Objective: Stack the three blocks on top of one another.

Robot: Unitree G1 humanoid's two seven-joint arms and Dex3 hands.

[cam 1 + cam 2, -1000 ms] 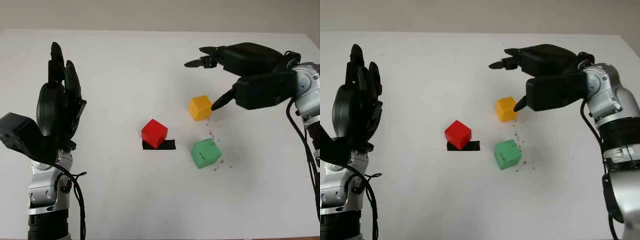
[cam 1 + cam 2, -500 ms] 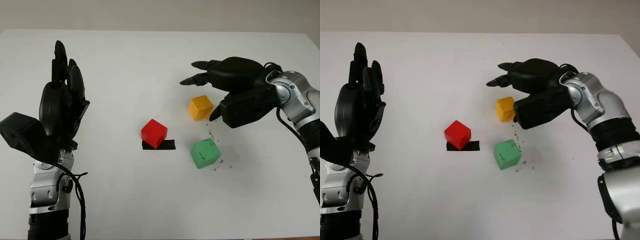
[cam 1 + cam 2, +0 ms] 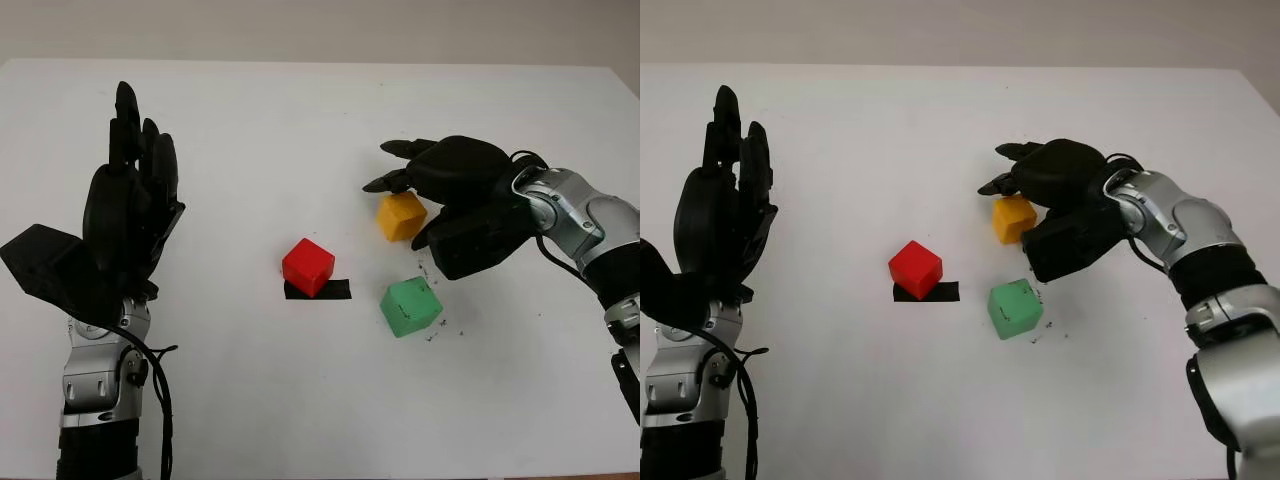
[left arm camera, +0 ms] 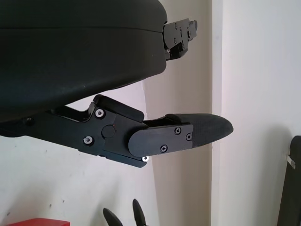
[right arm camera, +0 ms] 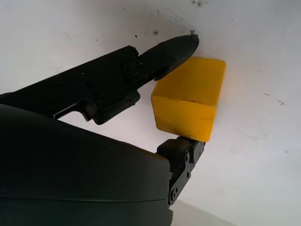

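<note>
Right robot hand [image 3: 415,205] cupping yellow block [image 3: 401,215]

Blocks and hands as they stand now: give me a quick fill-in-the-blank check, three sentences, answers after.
1. The right hand is closing around the ____ block.
2. The red block sits on a strip of ____ tape.
3. The left hand is raised at the table's left side, open, and holds ____.

Missing words: yellow; black; nothing
</note>
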